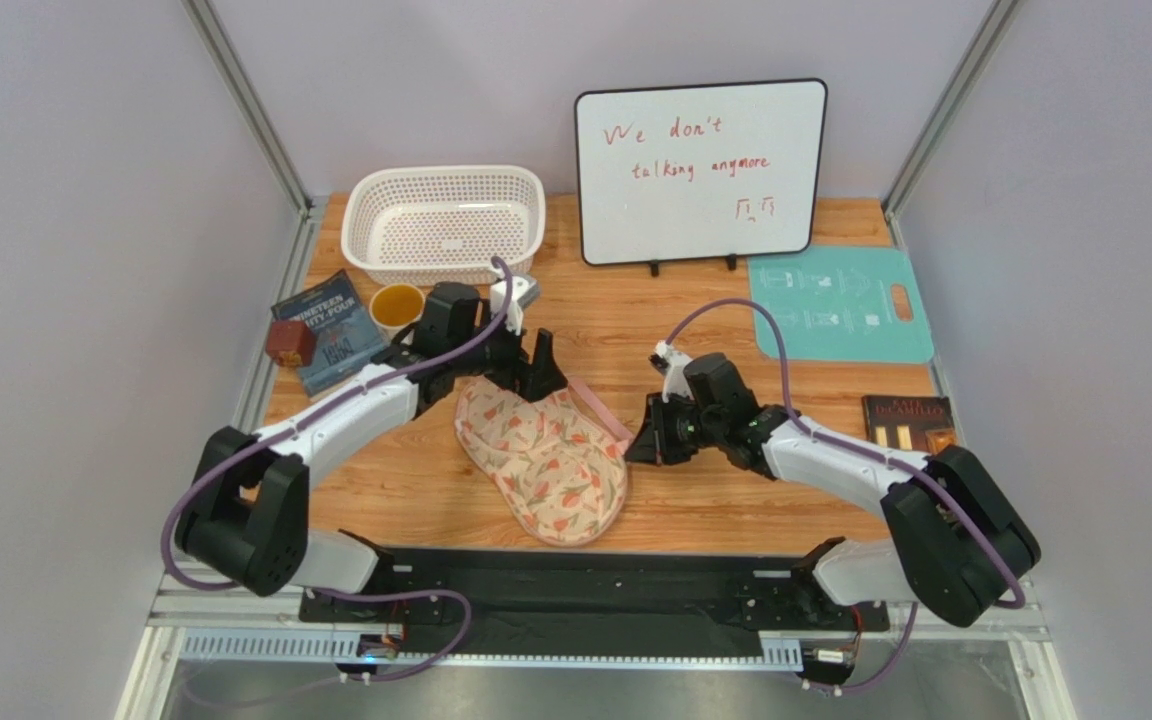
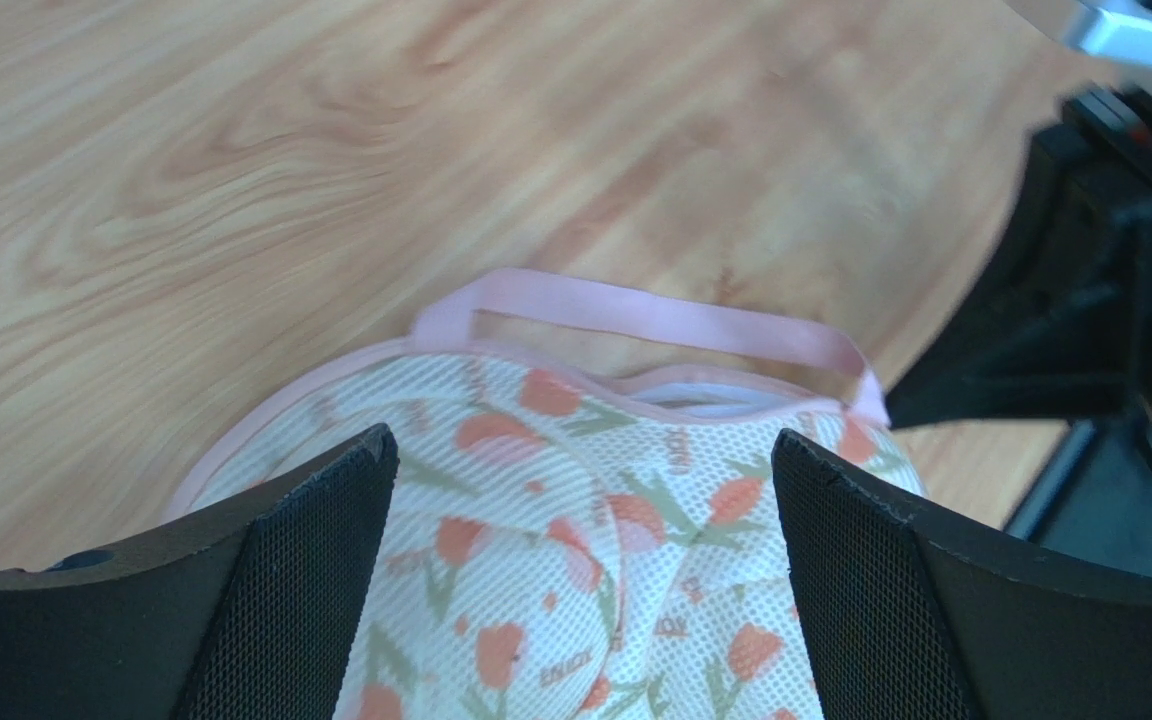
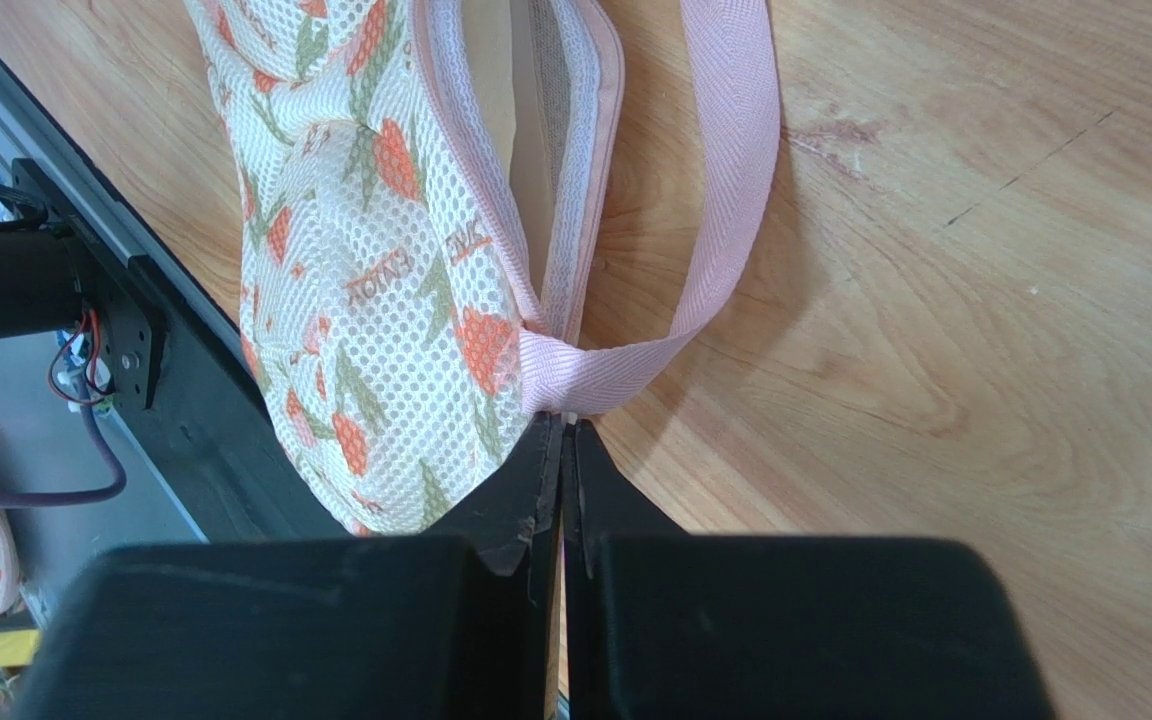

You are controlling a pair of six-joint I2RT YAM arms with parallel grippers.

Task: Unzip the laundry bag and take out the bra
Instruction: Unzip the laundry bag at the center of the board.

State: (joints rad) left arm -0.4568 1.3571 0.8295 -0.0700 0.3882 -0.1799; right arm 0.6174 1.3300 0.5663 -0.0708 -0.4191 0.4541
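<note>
The cream laundry bag (image 1: 545, 450) with red and green print lies mid-table. My left gripper (image 1: 527, 365) hovers open over its far lobe. In the left wrist view the fingers (image 2: 312, 555) straddle the bag (image 2: 582, 525), with the pink strap loop (image 2: 657, 318) beyond. My right gripper (image 1: 639, 443) is shut at the bag's right end. In the right wrist view its tips (image 3: 561, 428) pinch where the strap (image 3: 725, 180) joins the bag (image 3: 342, 255). The pink-trimmed zipper gapes there, and plain beige fabric (image 3: 494, 105), apparently the bra, shows inside.
A white perforated basket (image 1: 444, 222) and a whiteboard (image 1: 699, 170) stand at the back. A teal mat (image 1: 841, 305) and a book (image 1: 908, 422) lie at right. A book (image 1: 330, 330), a yellow cup (image 1: 396, 308) and a brown cube (image 1: 291, 344) sit at left.
</note>
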